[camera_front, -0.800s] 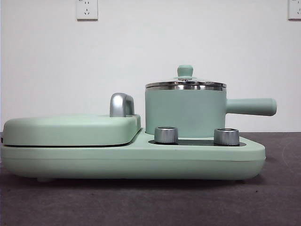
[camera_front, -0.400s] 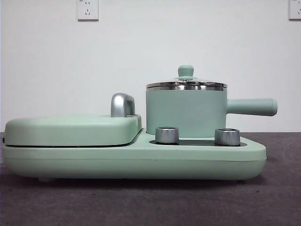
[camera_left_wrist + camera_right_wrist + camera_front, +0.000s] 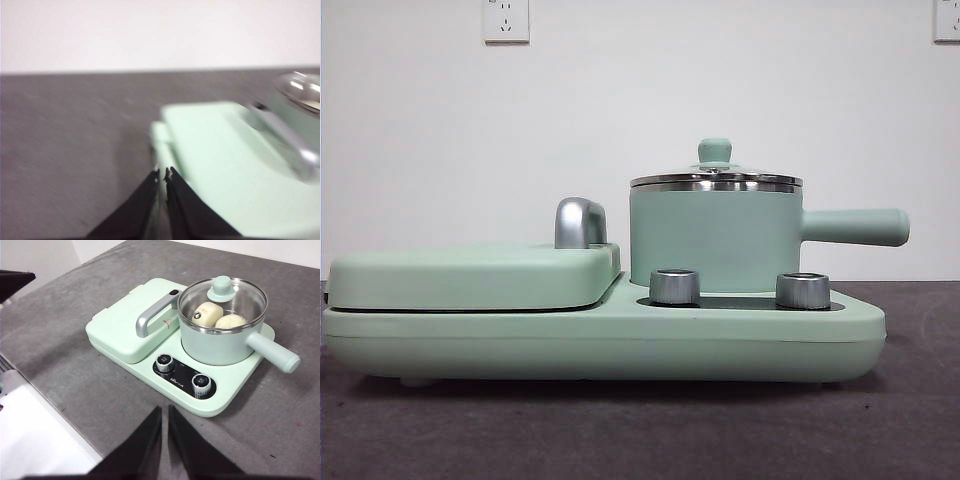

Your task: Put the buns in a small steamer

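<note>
1. Right wrist view: we see both buns (image 3: 218, 317) inside the small steamer (image 3: 220, 335), under its glass lid (image 3: 222, 295), apparently ready for steaming.
2. Our right gripper (image 3: 164, 410) and left gripper (image 3: 162, 173) hang clenched and empty, away from the steamer, so we judge the task finished.

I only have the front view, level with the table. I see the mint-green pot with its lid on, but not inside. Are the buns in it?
Observer: Yes. Through the glass lid of the mint-green cylindrical steamer pot, the right wrist view shows both pale buns: the smooth cream-white bun and the ridged white bun side by side.
Operator: Is either pincer near the pot?
Observer: No. The right pincer is shut and sits back over the grey table, in front of the cooker's two steel knobs.
Operator: And the left?
Observer: The left pincer is shut too, beside the flat mint-green griddle lid.
</note>
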You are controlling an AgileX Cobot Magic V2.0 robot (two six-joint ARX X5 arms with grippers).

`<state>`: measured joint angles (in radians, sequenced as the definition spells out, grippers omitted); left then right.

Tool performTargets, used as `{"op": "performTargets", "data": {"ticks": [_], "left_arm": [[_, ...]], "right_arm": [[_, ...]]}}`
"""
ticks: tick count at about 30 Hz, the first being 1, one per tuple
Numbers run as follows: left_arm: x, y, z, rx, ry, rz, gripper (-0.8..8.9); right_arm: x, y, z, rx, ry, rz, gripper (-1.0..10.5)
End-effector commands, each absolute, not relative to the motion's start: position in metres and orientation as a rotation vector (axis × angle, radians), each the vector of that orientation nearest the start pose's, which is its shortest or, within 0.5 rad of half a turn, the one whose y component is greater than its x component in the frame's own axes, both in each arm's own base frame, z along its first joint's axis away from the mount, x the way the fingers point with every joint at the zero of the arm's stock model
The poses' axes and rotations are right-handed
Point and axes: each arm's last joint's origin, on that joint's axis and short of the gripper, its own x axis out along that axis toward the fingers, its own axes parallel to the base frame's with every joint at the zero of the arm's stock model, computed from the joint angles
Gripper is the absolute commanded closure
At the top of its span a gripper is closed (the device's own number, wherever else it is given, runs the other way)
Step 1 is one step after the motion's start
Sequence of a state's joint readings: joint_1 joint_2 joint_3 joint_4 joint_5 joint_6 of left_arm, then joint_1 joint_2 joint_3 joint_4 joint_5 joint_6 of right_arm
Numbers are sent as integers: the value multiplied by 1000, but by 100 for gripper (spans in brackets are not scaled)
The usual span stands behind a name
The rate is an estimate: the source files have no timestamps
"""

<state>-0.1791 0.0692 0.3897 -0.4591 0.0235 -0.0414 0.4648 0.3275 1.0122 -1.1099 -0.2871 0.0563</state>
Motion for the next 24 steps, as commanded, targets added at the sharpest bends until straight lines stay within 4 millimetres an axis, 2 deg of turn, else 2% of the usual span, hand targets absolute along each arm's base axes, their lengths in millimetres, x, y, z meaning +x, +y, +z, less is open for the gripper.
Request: {"op": "performTargets", "data": {"ticks": [1,7,15,24], "left_arm": [[70,-9,223,-6,87,-133,792],[87,-5,183,-43,127,-69,792],[93,-5,153,-43,206,-66,792],[95,-5,150,-39,179,-63,792]], "right_arm": [[4,11,354,10,434,737,927],[4,11,354,10,434,737,927],[4,11,354,10,434,737,926],[4,11,354,10,434,737,927]]}}
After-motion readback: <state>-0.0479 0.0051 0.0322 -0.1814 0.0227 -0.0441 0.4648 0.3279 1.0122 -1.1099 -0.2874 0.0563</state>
